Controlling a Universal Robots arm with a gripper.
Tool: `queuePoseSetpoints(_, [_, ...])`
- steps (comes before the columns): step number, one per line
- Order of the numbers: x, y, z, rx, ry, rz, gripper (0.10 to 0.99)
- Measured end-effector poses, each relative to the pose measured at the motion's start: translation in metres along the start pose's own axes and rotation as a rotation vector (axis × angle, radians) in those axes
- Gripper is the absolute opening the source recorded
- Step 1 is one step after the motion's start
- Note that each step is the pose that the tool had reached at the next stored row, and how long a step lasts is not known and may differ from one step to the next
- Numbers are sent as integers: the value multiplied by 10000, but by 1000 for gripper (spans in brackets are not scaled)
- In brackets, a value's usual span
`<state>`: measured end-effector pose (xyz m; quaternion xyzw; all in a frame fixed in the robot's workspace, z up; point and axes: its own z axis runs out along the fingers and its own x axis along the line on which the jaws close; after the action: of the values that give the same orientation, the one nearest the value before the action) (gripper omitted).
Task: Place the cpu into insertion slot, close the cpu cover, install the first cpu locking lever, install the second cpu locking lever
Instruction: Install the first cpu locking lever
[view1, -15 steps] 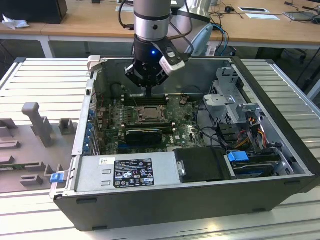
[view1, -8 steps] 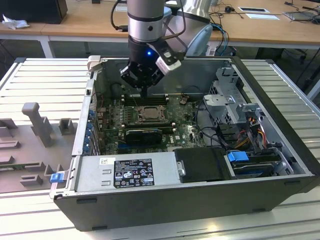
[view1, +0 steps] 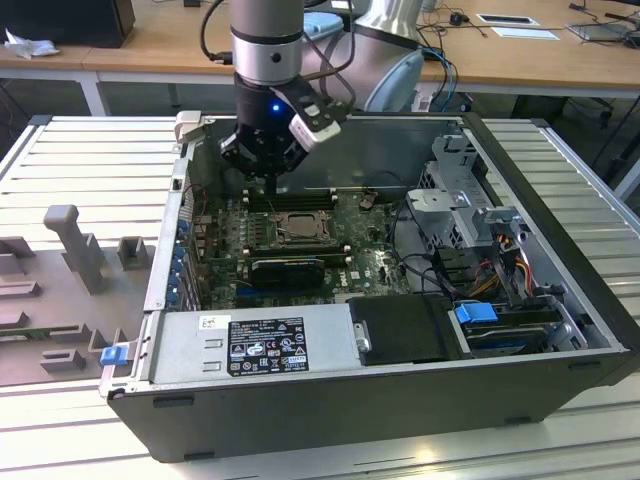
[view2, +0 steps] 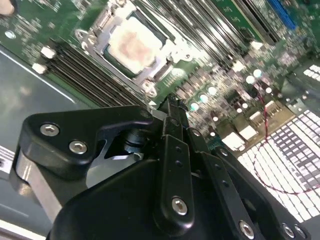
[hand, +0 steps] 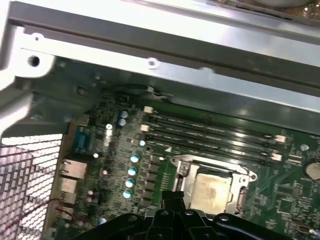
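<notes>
Black hand (view1: 270, 183) abv cpu (view1: 297, 226) edge

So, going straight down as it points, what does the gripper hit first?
The gripper would probably meet the edge of the cover beside the cpu; depth is unclear, so maybe the board alongside.

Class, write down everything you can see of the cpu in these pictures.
The cpu is a small, flat, square chip with a pale silvery metal top, faintly tinted. It lies level in its socket on the green motherboard. The metal cpu cover frames it on all sides, and the cover's window leaves the chip's top bare. The gripper hangs above the board close by, not touching the chip.
</notes>
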<state>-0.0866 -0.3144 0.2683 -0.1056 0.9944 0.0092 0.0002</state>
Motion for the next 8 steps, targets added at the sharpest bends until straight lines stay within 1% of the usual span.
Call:
queuePoseSetpoints(2, [44,10,14,-4,-13,27,106])
queuePoseSetpoints(5, [64,15,28,0,-15,249,106])
queuePoseSetpoints(7, [93,22,34,-2,-19,272,106])
queuePoseSetpoints(8, [124,29,37,-2,-17,272,106])
